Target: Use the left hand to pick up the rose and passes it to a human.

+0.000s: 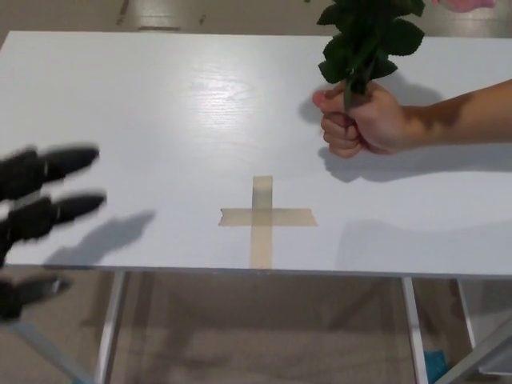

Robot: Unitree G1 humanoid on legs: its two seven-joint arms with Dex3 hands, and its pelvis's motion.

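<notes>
You see the left robot hand at the table edge, fingers spread, empty. The rose stands upright in a person's fist, beyond the tape cross.

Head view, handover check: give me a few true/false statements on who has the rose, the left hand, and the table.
1. The person's hand grips the rose by its stem. True.
2. The robot's left hand holds the rose. False: it holds nothing, its fingers are apart, and it sits at the table's left edge, well apart from the rose.
3. A tape cross is stuck on the table near its front edge. True.
4. The rose lies flat on the tape cross. False: it is held upright above the table, behind and to the right of the cross.
5. The robot's right hand rests on the table. False: it is not in view.
</notes>
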